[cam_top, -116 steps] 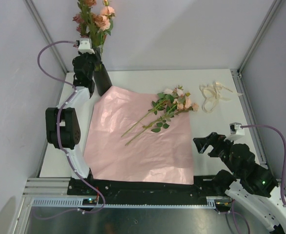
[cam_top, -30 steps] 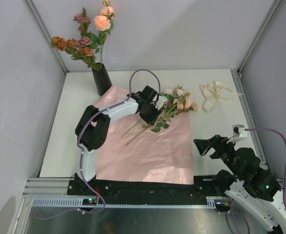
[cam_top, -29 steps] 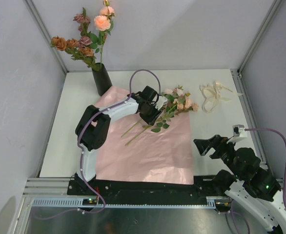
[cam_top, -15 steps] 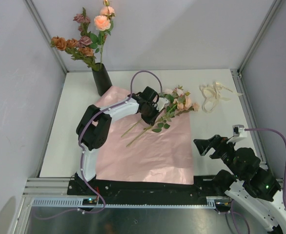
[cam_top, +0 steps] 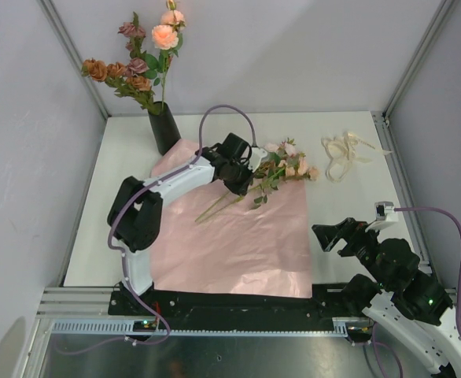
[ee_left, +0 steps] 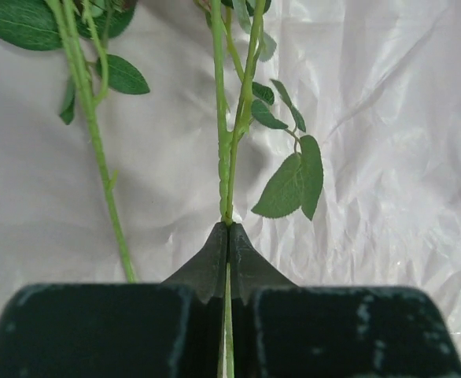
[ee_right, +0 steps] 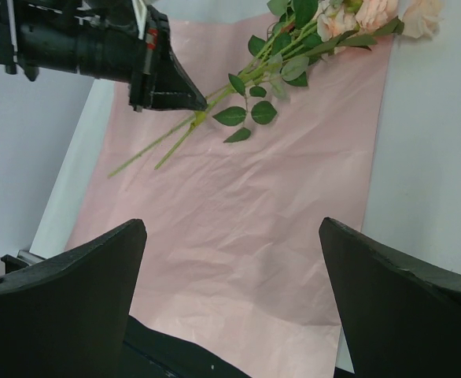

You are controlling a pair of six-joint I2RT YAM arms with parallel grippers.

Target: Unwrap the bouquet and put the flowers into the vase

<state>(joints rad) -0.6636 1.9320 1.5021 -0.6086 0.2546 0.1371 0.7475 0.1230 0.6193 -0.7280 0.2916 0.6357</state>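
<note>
A loose bunch of long green-stemmed artificial roses point(cam_top: 282, 169) with pale pink and peach heads lies on a wrinkled pale pink paper sheet point(cam_top: 238, 244) in the middle of the top view. Its long axis runs diagonally. The bare stem ends point to the lower left and the heads to the upper right, where they reach past the sheet's edge onto the white table point(cam_top: 356, 197).

The left hand point(cam_top: 244, 187) is pinched tight on one green stem point(ee_left: 224, 157) below its leaves. In the left wrist view that stem runs straight up the frame out of the closed fingertips point(ee_left: 246, 264), and a second stem point(ee_left: 97, 150) lies free to its left. The right hand point(cam_top: 322, 235) sits at the lower right with its jaws spread wide, holding nothing, well apart from the bunch.

A tall, narrow, matte black vase point(cam_top: 164, 128) stands upright just beside the sheet's upper left corner, with pink, peach and dark red-brown roses point(cam_top: 140, 63) rising from it. A tangled cream ribbon point(cam_top: 342, 155) lies on the table at the upper right. Pale grey walls and aluminium frame posts point(cam_top: 73, 55) enclose the table.
</note>
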